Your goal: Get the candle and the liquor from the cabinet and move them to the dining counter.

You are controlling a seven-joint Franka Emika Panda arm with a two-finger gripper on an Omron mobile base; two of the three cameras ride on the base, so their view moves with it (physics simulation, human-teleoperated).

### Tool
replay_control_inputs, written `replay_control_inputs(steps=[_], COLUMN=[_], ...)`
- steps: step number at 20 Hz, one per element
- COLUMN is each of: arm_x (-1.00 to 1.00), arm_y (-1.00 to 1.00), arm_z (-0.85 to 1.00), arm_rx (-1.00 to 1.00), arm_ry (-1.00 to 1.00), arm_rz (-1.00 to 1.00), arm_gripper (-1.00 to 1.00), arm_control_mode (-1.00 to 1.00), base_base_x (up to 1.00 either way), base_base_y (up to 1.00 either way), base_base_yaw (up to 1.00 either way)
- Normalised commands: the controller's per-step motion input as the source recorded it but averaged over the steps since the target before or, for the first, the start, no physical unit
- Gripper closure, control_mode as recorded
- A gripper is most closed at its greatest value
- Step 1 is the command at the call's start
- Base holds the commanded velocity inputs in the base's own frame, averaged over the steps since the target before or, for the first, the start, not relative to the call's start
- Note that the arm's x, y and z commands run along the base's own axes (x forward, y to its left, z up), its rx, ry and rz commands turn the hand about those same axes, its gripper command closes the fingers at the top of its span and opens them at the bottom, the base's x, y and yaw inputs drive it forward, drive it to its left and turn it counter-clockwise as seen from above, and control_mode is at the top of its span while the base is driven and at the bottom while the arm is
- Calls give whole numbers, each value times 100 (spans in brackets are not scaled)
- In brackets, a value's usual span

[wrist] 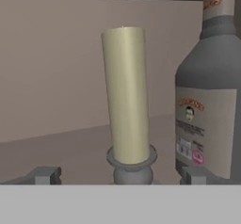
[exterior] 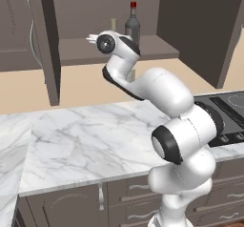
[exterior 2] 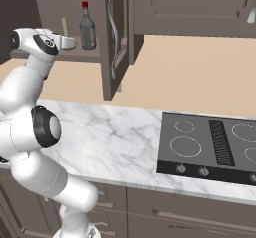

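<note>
In the open cabinet the cream candle stands upright in its grey holder on the shelf. The liquor, a grey bottle with a label and red cap, stands just to the candle's right, apart from it. My gripper is open, level with the holder, and its fingertips flank the holder's base without touching it. From the right base view the gripper reaches onto the shelf just below the candle and beside the liquor. The dining counter is out of view.
The cabinet's doors hang open, one left of the shelf and one right of it. Below runs a plain marble worktop with a black cooktop. Low dark cupboards sit under the worktop.
</note>
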Motion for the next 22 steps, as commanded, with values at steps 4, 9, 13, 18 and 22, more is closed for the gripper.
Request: replay_control_inputs(steps=[4,9,13,18,22], arm_x=[9,11,7,6,6], arm_y=[0,0,0,-1,-1], arm_z=[0,0,0,0,0], arm_rx=[0,0,0,0,0], arm_ry=[0,0,0,0,0], arm_rz=[-1,0,0,0,0], arm_gripper=[-100,-100,-100,-100,-100], arm_control_mode=[-100,-100,-100,-100,-100], base_base_x=[0,0,0,0,0], base_base_y=[0,0,0,0,0], base_base_yaw=[0,0,0,0,0])
